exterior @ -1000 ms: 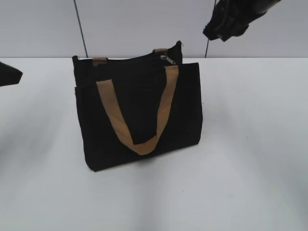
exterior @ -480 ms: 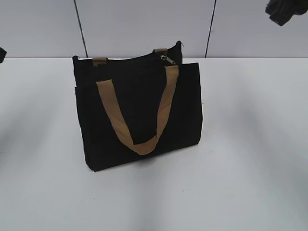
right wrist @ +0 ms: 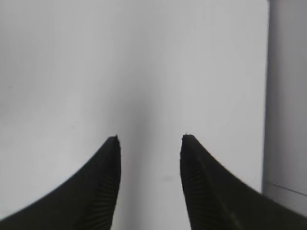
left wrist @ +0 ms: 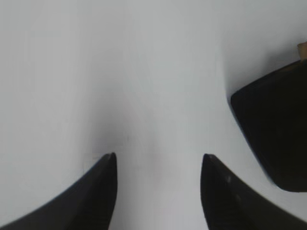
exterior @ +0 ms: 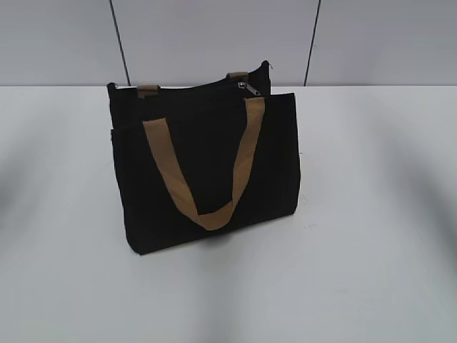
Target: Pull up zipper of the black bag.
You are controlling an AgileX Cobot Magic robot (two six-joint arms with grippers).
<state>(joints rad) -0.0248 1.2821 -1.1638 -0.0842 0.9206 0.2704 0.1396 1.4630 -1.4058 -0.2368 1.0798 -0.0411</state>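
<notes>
The black bag (exterior: pixel 203 171) stands upright on the white table, its tan handle (exterior: pixel 207 168) hanging down the front. The zipper track (exterior: pixel 193 88) runs along the top edge, with the silver slider (exterior: pixel 245 86) near the right end. Neither gripper shows in the exterior view. In the left wrist view my left gripper (left wrist: pixel 158 155) is open and empty above bare table, with a corner of the black bag (left wrist: pixel 276 134) at the right edge. In the right wrist view my right gripper (right wrist: pixel 150 137) is open and empty above bare table.
The white table (exterior: pixel 371 214) spreads around the bag on all sides. A grey panelled wall (exterior: pixel 214 36) stands behind it. A grey vertical surface (right wrist: pixel 287 96) shows at the right of the right wrist view.
The right arm has risen and left the exterior view at the top right. The left gripper has left it at the left edge. The bag has not moved.
</notes>
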